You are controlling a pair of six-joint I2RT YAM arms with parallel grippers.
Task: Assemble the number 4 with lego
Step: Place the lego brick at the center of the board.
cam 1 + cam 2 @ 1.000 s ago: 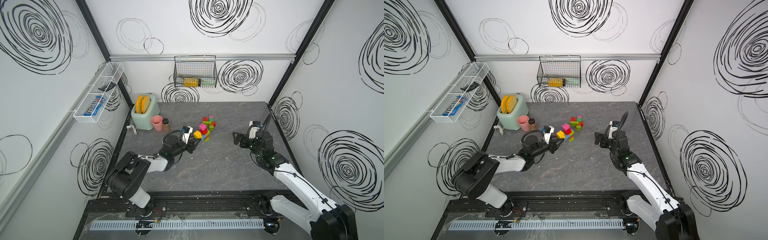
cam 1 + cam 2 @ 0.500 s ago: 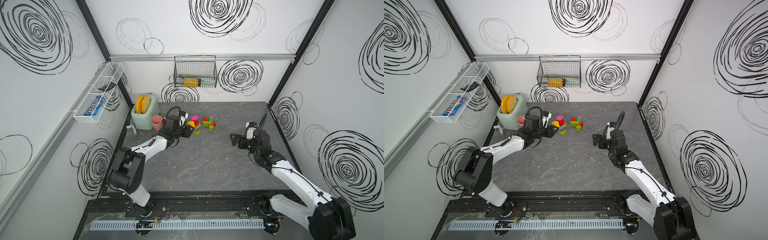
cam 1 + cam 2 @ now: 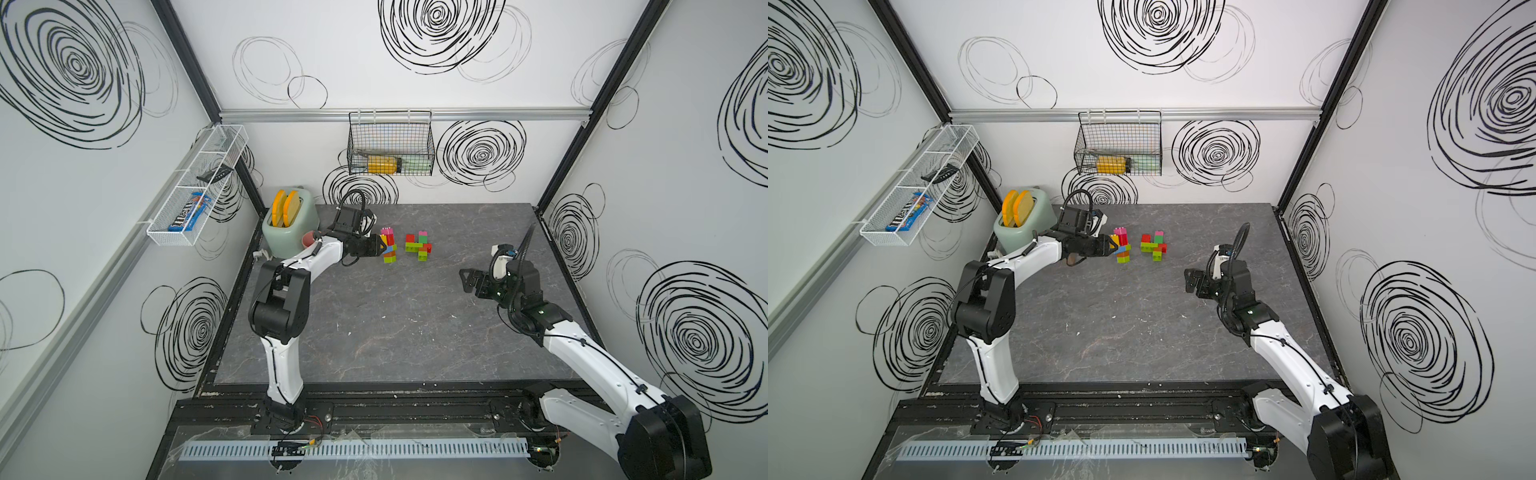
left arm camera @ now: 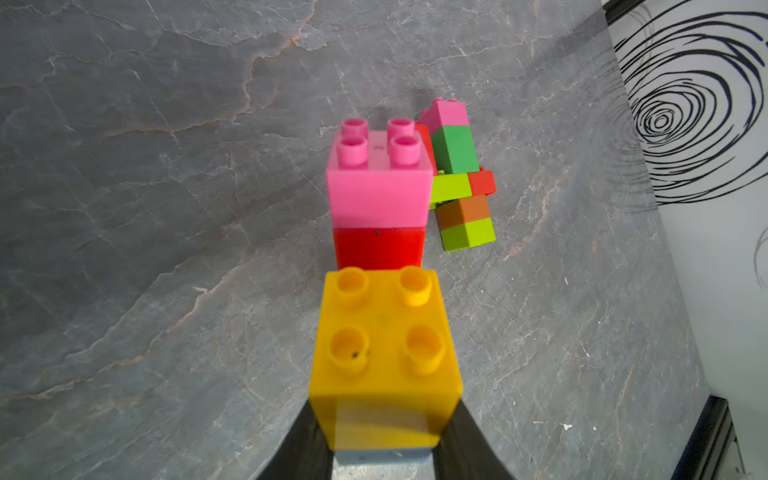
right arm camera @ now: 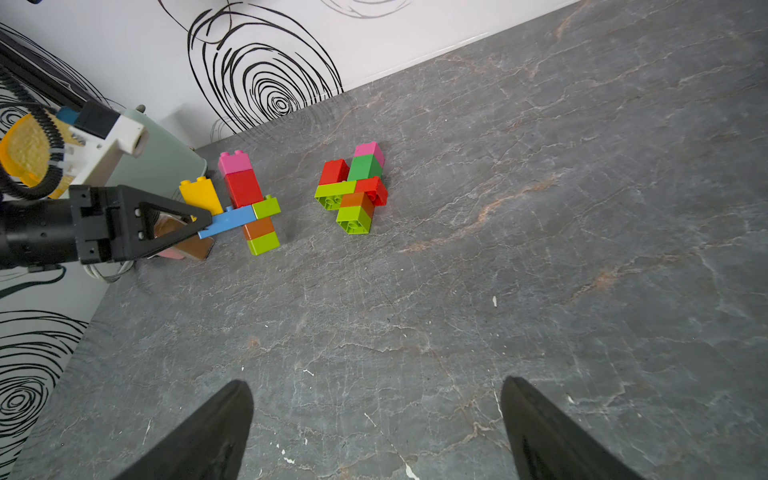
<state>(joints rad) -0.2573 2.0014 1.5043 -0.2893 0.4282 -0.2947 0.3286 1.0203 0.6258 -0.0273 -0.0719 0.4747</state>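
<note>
Since 1 second ago my left arm [image 3: 320,259] has swung round toward the far left, so its wrist is now beside the toaster [image 3: 286,239]. The held lego [image 5: 249,199] has shifted slightly farther and left. My left gripper [image 3: 379,247] is closed most of the way. It clamps the end of the long blue brick [image 5: 228,220] under the yellow brick [image 4: 384,345]. A pink-on-red column rises from that bar, with lime and orange bricks around it. Just to its right, the loose lego cluster [image 3: 417,246] lies on the table [image 3: 395,324]. My right gripper [image 5: 372,382] hovers at the right with its jaws spread wide, holding nothing.
</note>
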